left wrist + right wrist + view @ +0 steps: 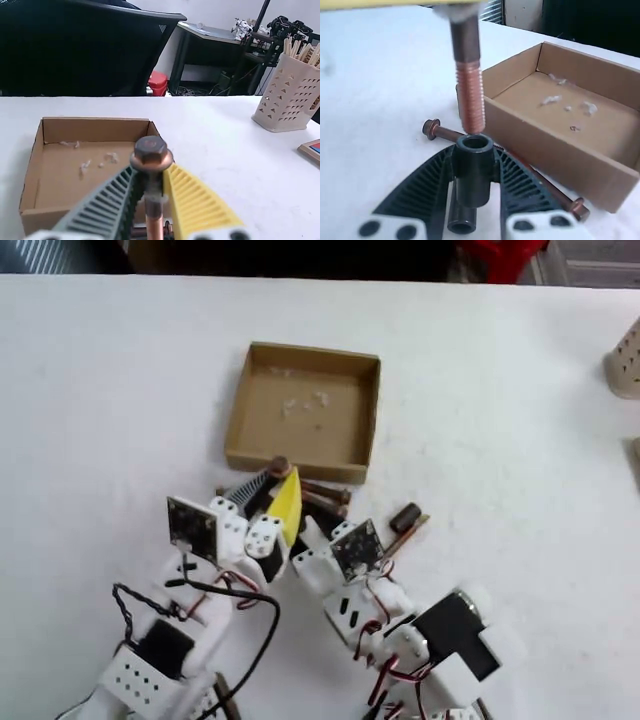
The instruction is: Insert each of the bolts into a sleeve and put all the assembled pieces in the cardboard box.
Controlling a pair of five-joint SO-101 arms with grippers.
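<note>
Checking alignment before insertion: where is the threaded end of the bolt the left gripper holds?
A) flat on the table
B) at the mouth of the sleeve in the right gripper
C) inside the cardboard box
B: the bolt hangs upright from the left gripper, its threaded tip right at the open top of the sleeve clamped by the right gripper.

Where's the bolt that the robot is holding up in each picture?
High view: bolt by the box's near wall, between the arms.
Left wrist view: bolt upright in the left gripper, box behind it.
Right wrist view: bolt's threaded end right over the sleeve held by the right gripper, box beside it.
Shared landmark: the box.
</note>
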